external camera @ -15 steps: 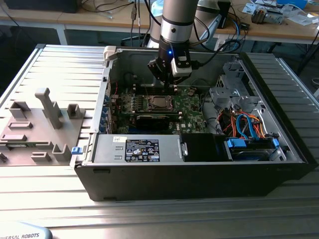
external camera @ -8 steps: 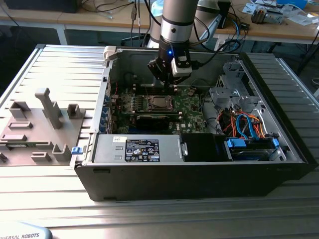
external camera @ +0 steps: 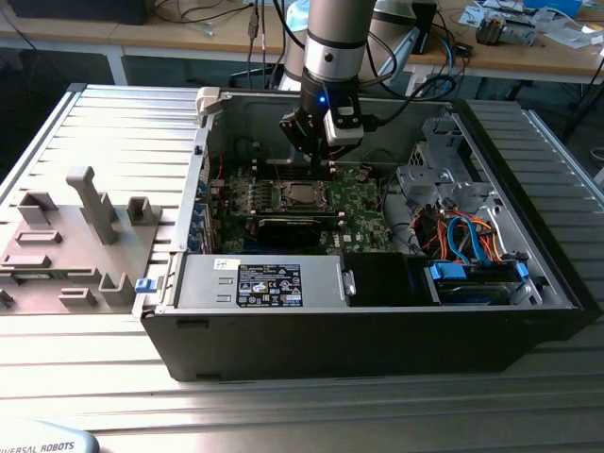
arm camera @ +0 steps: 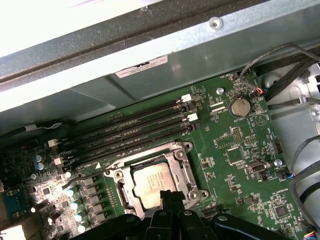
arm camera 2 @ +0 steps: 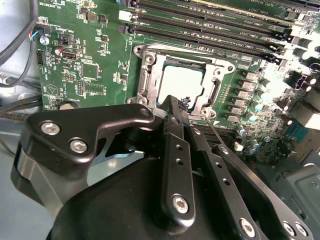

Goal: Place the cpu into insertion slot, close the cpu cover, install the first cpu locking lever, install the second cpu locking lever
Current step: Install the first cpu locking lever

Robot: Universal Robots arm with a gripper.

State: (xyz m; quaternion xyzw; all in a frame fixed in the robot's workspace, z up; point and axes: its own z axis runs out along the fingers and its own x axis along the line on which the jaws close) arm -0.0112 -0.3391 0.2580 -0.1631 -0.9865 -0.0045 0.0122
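One gripper (arm camera 2: 179,102): it hung low inside the open computer case (external camera: 377,330), its black fingers (arm camera 2: 175,150) pressed together with nothing seen between them.
Tip position: the tips stood just over one edge of the insertion slot (arm camera: 117,176); contact could not be told.
Where the cpu was: the cpu (arm camera: 152,181) lay inside the slot on the green circuit board (arm camera: 235,165), near the middle of the case in the exterior view.
Cover: the cpu cover (arm camera: 186,167) lay flat around the chip, whose metal top showed through the square opening.
Levers: whether either locking lever was latched could not be told.
Handling, chip: probably light, thin and stiff, with a smooth top that offers little grip. Its underside and the slot's contacts are likely fragile, so two opposite edges look like the safe hold.
Handling, cover: likely thin springy sheet metal on a hinge, best pushed at its free edge, not its middle.
Facing: the chip lay flat, metal top upward.
Long axis: none, being square. Its edges ran parallel to the slot's rim, one pair in line with the long memory slots (arm camera: 140,125) beside it.
Support: the case rested on a ribbed metal surface (external camera: 283,406).
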